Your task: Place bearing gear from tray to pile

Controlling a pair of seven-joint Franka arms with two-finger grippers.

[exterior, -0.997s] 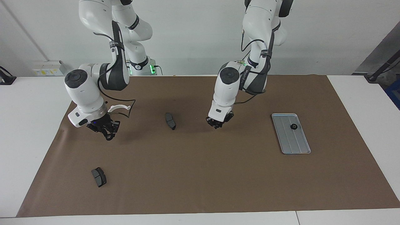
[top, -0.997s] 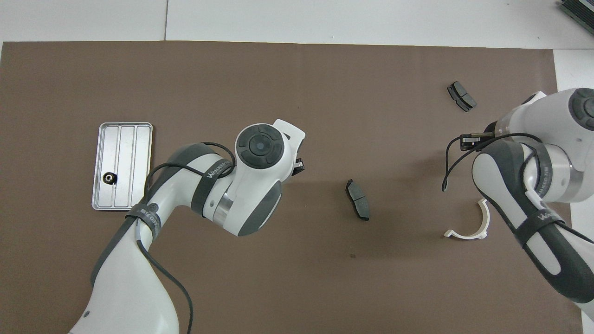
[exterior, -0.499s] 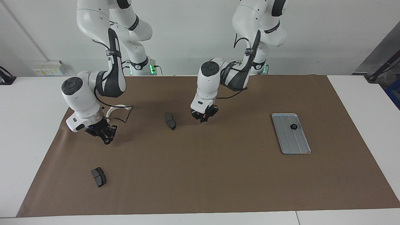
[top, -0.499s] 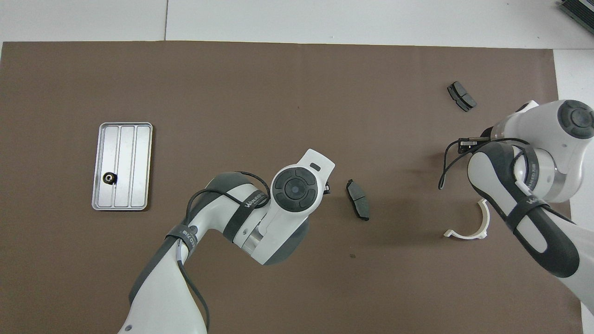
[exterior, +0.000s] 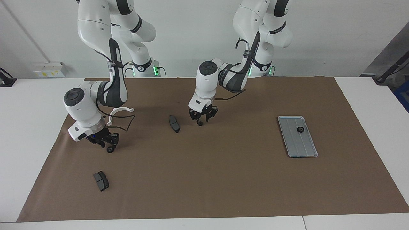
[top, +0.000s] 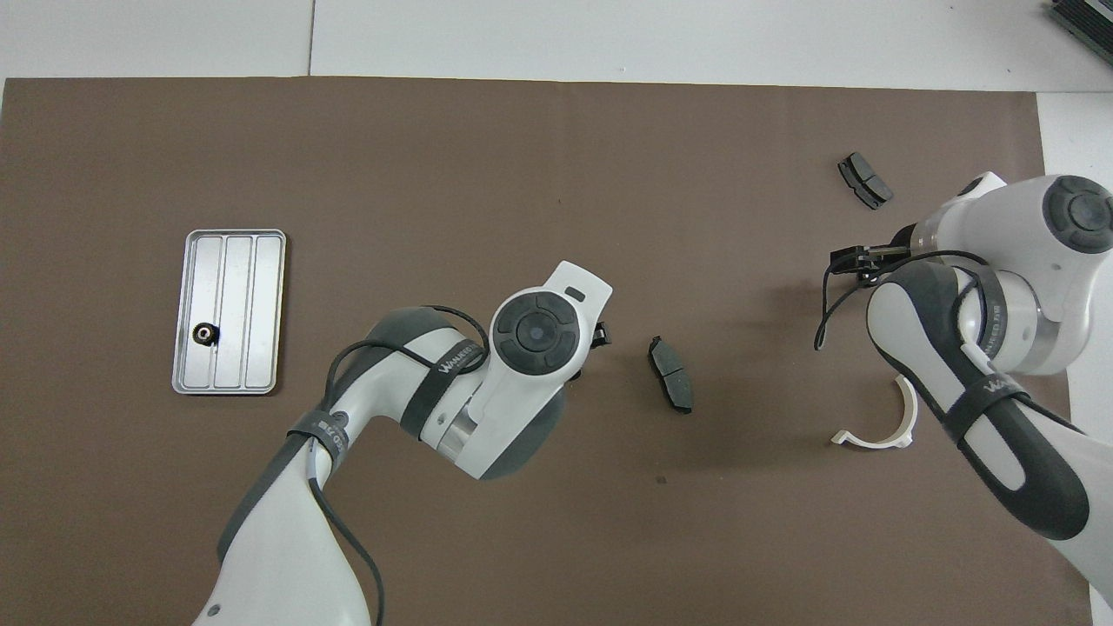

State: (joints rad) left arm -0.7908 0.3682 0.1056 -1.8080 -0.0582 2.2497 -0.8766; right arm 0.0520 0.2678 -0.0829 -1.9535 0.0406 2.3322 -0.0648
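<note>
**Gear sitting on the tray, both grippers hanging over the mat away from it**

The gear (exterior: pixel 300 129) (top: pixel 205 334), a small dark round part, is lying on the tray (exterior: pixel 298 150) (top: pixel 252 304), close to the long rim on the left. The tray is sitting flat on the brown mat (exterior: pixel 223 179) toward the left arm's end of the table. Nothing is touching the gear.

The left gripper (exterior: pixel 200 120) (top: pixel 600 333) is pointing down and hanging low over bare mat near the middle of the table. From it, the tray and gear are lying well apart toward the left arm's end. One dark pad (exterior: pixel 174 123) (top: pixel 670 374) is lying just beside it toward the right arm's end, with a gap between them. This gripper is standing open, and nothing is showing in its grasp.

The right gripper (exterior: pixel 108 145) (top: pixel 848 259) is hanging low over the mat at the right arm's end. It is over the stretch between the white bracket (exterior: pixel 119 111) (top: pixel 887 430) and a second pad (exterior: pixel 101 180) (top: pixel 864 180), touching neither. The bracket is lying nearer to the robots than that pad. This gripper is also standing open.
</note>
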